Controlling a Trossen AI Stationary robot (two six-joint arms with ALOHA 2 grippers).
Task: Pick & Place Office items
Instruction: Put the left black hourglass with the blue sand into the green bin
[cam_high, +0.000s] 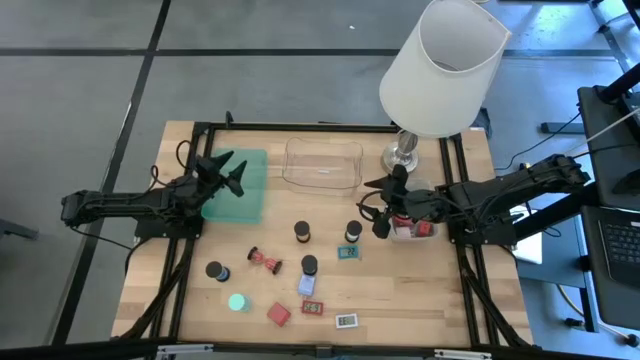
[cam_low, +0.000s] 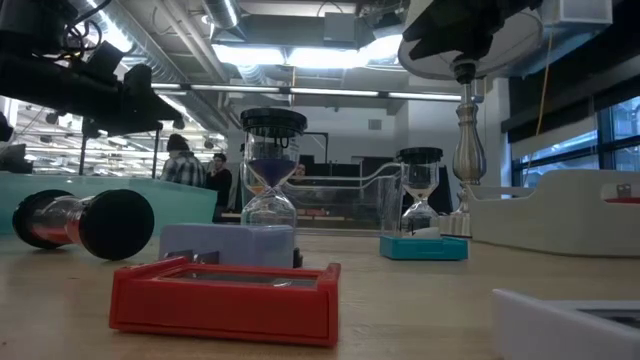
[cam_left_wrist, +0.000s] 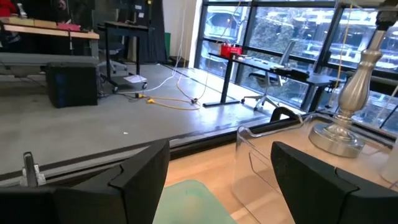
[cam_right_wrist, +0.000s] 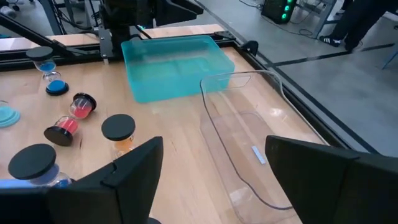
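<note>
Left gripper (cam_high: 232, 172) is above the green tray (cam_high: 240, 186), fingers spread, nothing between them. Right gripper (cam_high: 383, 206) is beside the grey tray (cam_high: 412, 228) near the lamp (cam_high: 440, 70), fingers likewise spread and empty. The office items lie scattered on the table (cam_high: 180, 240) in front of the clear tray (cam_high: 322, 164): small hourglasses (cam_high: 303, 232), one red hourglass (cam_high: 264, 260) tipped over, a red block (cam_high: 278, 314), a green disc (cam_high: 237, 302).
</note>
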